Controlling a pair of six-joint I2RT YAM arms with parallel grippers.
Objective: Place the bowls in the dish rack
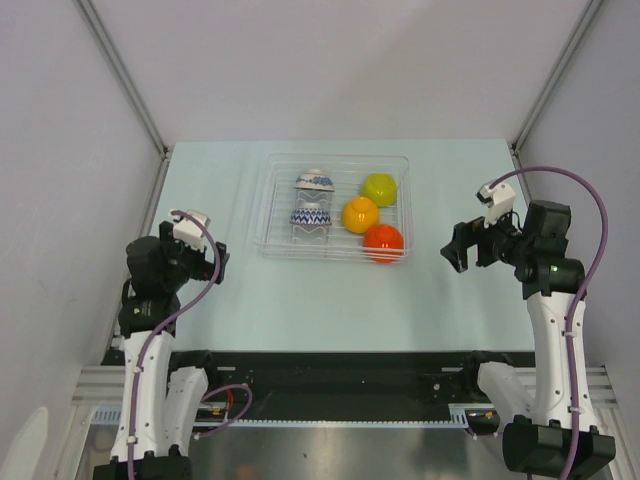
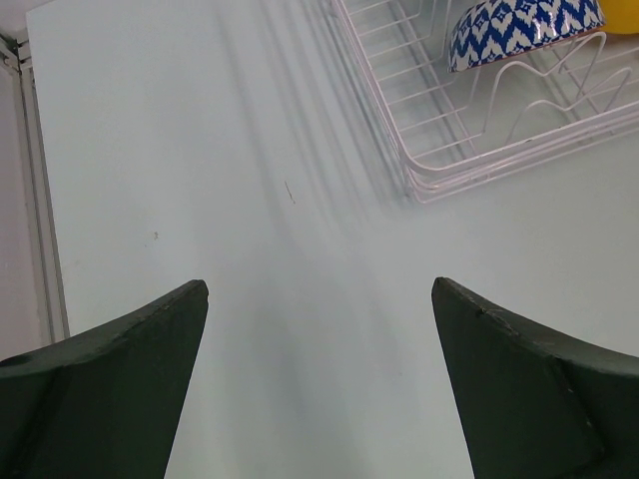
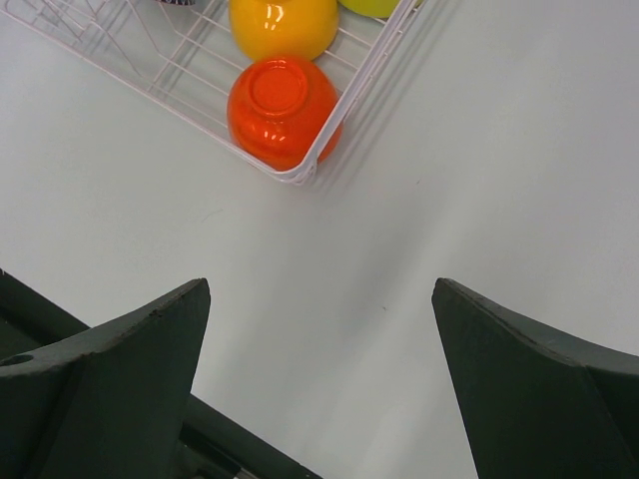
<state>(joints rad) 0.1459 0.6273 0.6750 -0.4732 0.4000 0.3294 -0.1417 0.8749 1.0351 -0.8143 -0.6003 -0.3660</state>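
Observation:
The clear dish rack (image 1: 268,205) lies at the table's back middle with several bowls in it, all upside down. Two blue-zigzag white bowls (image 1: 314,182) (image 1: 310,221) sit on its left side. The yellow-green (image 1: 379,188), orange (image 1: 360,214) and red (image 1: 383,242) bowls sit on its right. My left gripper (image 1: 214,264) hovers open and holding nothing left of the rack, apart from it. My right gripper (image 1: 456,250) hovers open and holding nothing right of the rack. The left wrist view shows the rack's corner (image 2: 439,185) and a zigzag bowl (image 2: 524,25); the right wrist view shows the red bowl (image 3: 283,108) inside the rack's corner (image 3: 300,172).
Pale walls and metal posts (image 1: 125,75) close in the table on three sides. A black rail (image 1: 330,365) runs along the near edge between the arm bases. Bare tabletop (image 1: 330,300) lies between the rack and the rail.

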